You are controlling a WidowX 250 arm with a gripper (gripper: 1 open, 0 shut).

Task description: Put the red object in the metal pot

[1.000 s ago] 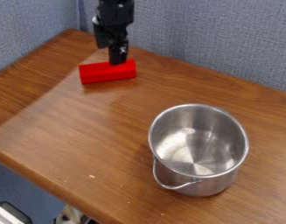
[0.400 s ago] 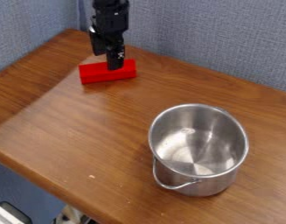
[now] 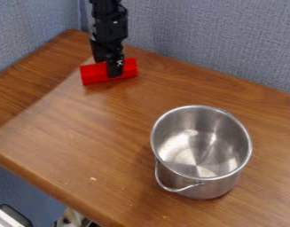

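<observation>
The red object is a small bright red block lying flat on the wooden table, at the back left. My black gripper comes straight down onto it, open, with its fingers reaching to either side of the block's middle; whether they touch it I cannot tell. The gripper hides part of the block's top. The metal pot stands upright near the front right, shiny and with nothing in it, its wire handle hanging down the near side. It is well apart from the gripper.
A blue-grey fabric wall rises right behind the table. The table's front edge runs diagonally from the left to the bottom, with the floor below it.
The gripper has sunk down from just above the block until its fingers straddle it. It has stayed open. The block and the pot have not moved.
</observation>
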